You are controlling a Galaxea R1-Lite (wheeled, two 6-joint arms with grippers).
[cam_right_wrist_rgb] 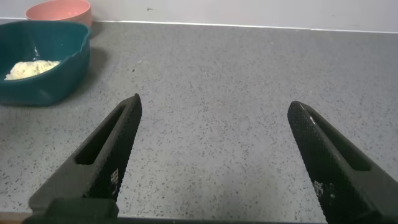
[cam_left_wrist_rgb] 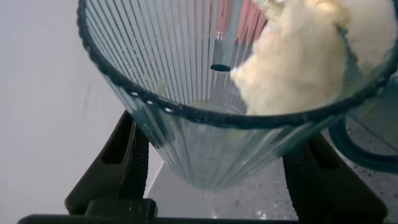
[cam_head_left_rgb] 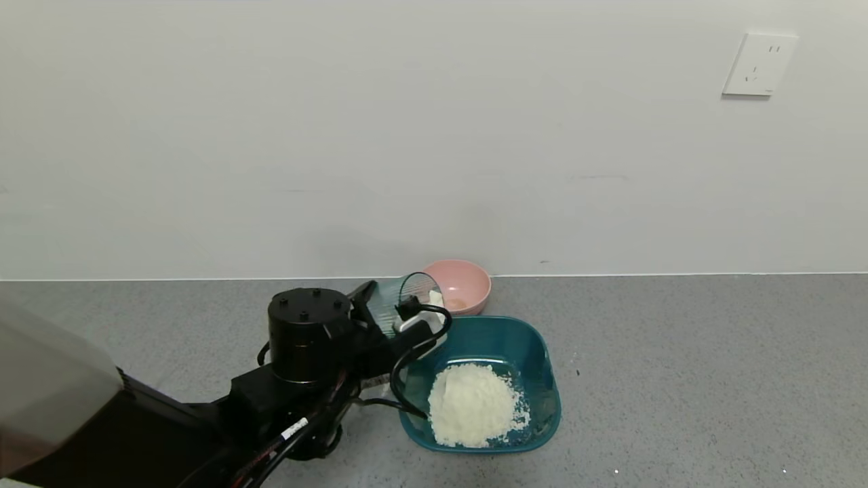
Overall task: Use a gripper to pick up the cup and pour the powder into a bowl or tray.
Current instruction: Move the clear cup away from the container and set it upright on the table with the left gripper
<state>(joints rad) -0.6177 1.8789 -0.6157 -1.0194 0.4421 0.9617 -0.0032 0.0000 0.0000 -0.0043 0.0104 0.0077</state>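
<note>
My left gripper is shut on the ribbed translucent cup and holds it tipped on its side, mouth toward the right, over the back left corner of the teal basin. A heap of white powder lies in the basin's front half. In the left wrist view the black fingers clamp the cup on both sides, and powder shows through its open mouth. My right gripper is open and empty above bare counter, off to the right of the basin; it is out of the head view.
A small pink bowl stands just behind the basin against the white wall; it also shows in the right wrist view. The grey speckled counter stretches to the right. A wall socket is high at the right.
</note>
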